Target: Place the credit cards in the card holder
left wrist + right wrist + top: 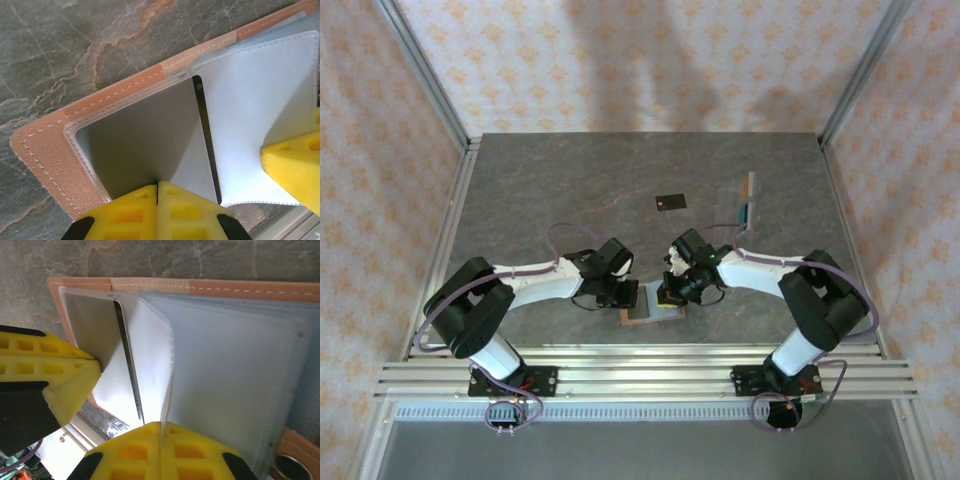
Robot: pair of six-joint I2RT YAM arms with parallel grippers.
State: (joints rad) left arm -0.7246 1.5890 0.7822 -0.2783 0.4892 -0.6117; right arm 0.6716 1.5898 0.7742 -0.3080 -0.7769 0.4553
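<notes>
The card holder (648, 312) lies open near the table's front edge, with a tan stitched cover (50, 155) and clear plastic sleeves (230, 375). My left gripper (158, 186) is shut on the edge of the leftmost sleeve. My right gripper (161, 426) is shut on the edge of the neighbouring sleeve, which stands lifted. A thin dark edge (202, 135) runs between the two sleeves; I cannot tell whether it is a card. In the top view the left gripper (620, 293) and right gripper (670, 295) are close together over the holder. A black credit card (670, 202) lies flat mid-table, and a teal card (744, 212) at the right.
A thin upright clear piece with a brownish strip (751, 186) stands by the teal card. A metal snap (295, 465) sits on the holder's flap. Aluminium rails (640, 375) run just in front of the holder. Frame posts (425, 70) stand at the back corners.
</notes>
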